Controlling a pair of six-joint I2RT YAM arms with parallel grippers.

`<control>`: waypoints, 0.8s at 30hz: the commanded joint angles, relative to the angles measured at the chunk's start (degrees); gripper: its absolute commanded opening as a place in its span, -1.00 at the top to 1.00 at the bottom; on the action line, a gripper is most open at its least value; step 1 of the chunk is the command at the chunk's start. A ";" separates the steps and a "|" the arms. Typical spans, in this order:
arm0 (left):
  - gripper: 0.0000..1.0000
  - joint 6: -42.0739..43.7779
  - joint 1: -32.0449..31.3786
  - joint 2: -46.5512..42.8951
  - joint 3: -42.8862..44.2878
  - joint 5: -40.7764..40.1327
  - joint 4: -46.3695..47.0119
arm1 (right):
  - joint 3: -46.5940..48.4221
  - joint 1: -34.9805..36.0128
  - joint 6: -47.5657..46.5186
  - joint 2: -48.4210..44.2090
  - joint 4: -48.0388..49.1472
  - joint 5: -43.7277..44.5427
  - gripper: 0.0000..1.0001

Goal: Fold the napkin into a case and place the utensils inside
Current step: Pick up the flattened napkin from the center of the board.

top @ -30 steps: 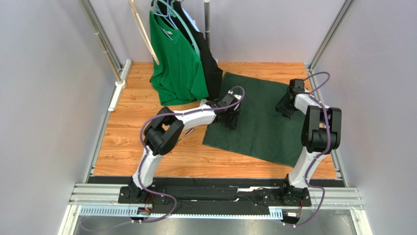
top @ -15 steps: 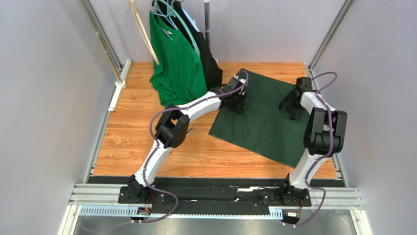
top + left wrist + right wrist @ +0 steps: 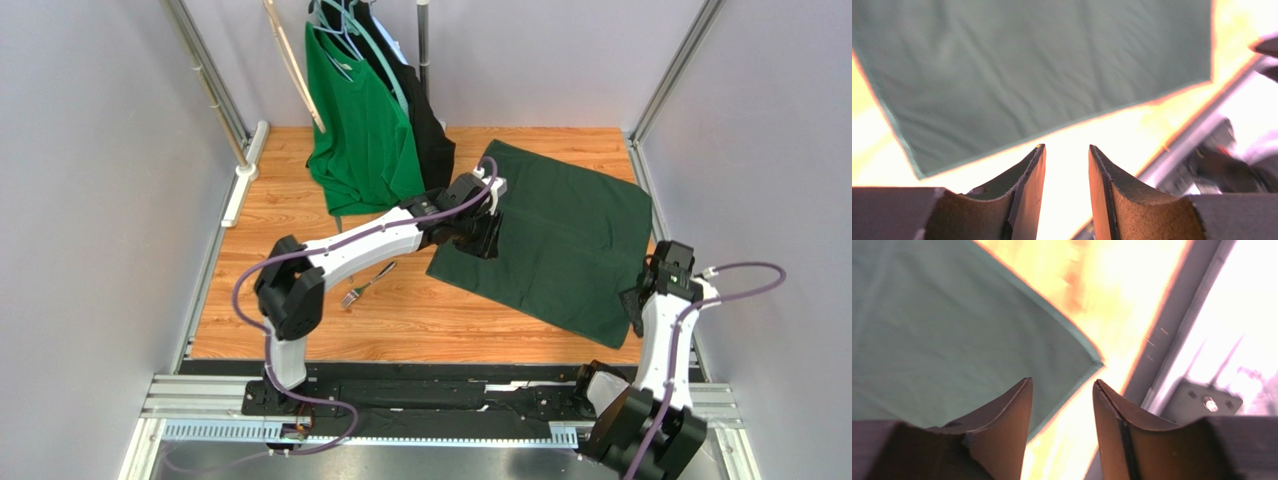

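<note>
The napkin (image 3: 555, 235) lies spread flat on the right half of the wooden table (image 3: 290, 250); no case shape is visible. My left gripper (image 3: 482, 238) hovers over the cloth's left edge. In the left wrist view the gripper (image 3: 1066, 147) is open and empty, with the napkin (image 3: 1042, 75) beyond its tips. My right gripper (image 3: 636, 308) is at the near right corner. In the right wrist view it (image 3: 1062, 382) stands open and empty beside the napkin's (image 3: 952, 330) corner. Of the utensils, one silver fork (image 3: 365, 284) lies on the wood left of the cloth.
A bright green T-shirt (image 3: 360, 130) and a black garment (image 3: 432, 140) hang from a rack pole (image 3: 423, 40) at the back, close to the napkin's far left corner. Metal rails run along the left side (image 3: 240, 170) and the right side (image 3: 645, 185).
The right arm has pulled back from the napkin's far right side to its near right corner. The napkin lies slightly further right and has turned a little. The left arm's elbow has swung left, uncovering the fork.
</note>
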 commanded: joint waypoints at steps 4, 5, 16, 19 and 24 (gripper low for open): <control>0.11 -3.43 -0.92 -15.84 -13.65 4.17 1.96 | -2.61 -3.37 5.28 -7.23 -5.89 5.55 -0.06; 0.11 -3.35 -0.92 -16.82 -14.53 4.26 1.61 | -3.49 -3.46 5.80 -7.23 -5.80 5.65 -0.08; 0.17 -8.09 -0.74 -27.54 -23.32 6.02 3.27 | -8.24 -7.15 6.60 -2.74 1.92 2.14 0.00; 0.23 -10.02 -0.66 -29.65 -24.91 7.16 4.86 | -9.38 -7.16 6.16 -1.96 3.77 0.83 0.07; 0.25 -10.29 -0.48 -32.29 -25.35 6.11 4.95 | -11.58 -7.24 5.89 -1.16 7.02 0.56 0.13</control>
